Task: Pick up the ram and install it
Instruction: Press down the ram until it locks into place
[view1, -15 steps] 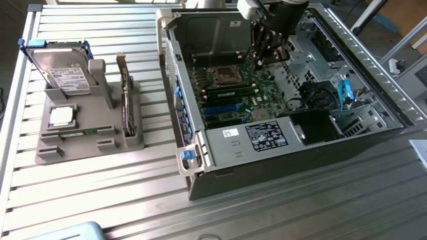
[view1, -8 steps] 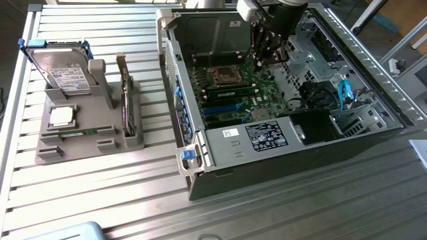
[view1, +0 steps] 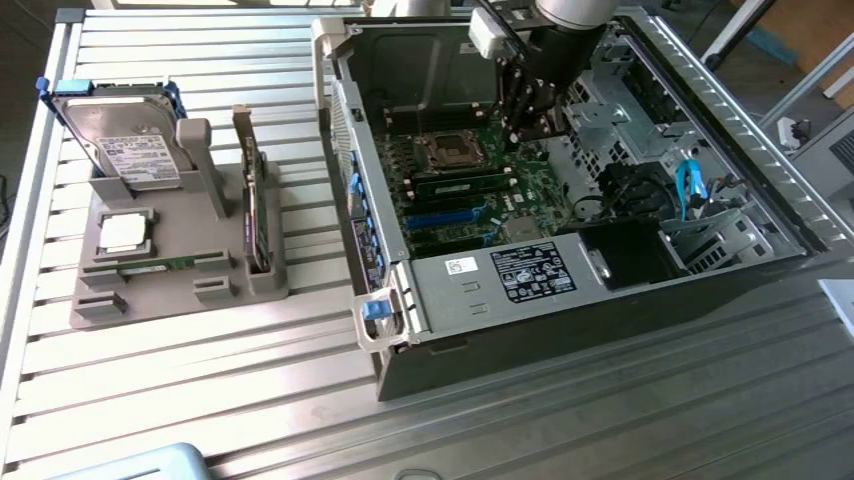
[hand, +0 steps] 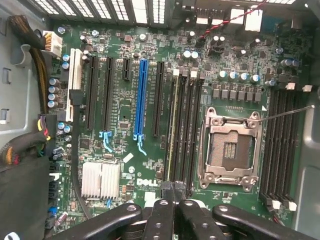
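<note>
Green ram (hand: 171, 135) in its slot above white "DELL" lettering (hand: 147, 182), clenched claw (hand: 175, 192) overhead.

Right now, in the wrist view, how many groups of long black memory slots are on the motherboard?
2. The first group lies between the blue slot and the processor socket; the second group lies on the socket's far side. The gripper may hide more.

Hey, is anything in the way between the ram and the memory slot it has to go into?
Nothing visible. The ram lies edge-on along the memory slots beside the empty processor socket, just off the tool. Whether it is fully seated cannot be told.
</note>
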